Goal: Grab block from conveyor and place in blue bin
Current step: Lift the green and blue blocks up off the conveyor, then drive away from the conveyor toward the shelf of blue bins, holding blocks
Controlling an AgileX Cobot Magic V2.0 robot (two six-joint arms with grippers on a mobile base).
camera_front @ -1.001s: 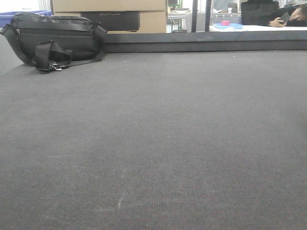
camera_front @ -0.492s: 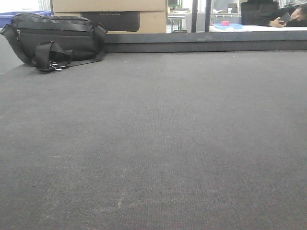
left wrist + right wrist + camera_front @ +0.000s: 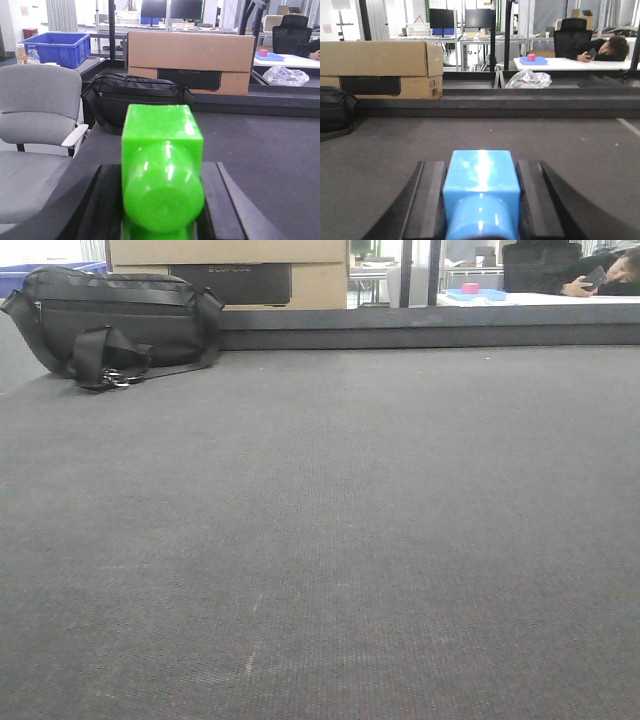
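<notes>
My left gripper (image 3: 161, 169) is shut on a glossy green block (image 3: 162, 132), held between its black jaws above the left edge of the conveyor (image 3: 260, 150). The blue bin (image 3: 52, 47) stands far off at the upper left of the left wrist view, behind a grey chair. My right gripper (image 3: 481, 165) is shut on a light blue block (image 3: 481, 175), low over the dark woven belt (image 3: 485, 135). The front view shows bare belt (image 3: 330, 540) and its raised dark rail (image 3: 430, 335); neither gripper appears there.
A black bag (image 3: 115, 320) lies on the belt's far left, in front of a cardboard box (image 3: 230, 265). A grey office chair (image 3: 37, 107) stands left of the belt. Behind the rail lie a crumpled plastic bag (image 3: 529, 78) and a desk with a seated person (image 3: 602, 49).
The belt and the black bag look the same across the front frames. Only the person at the far desk has shifted slightly.
</notes>
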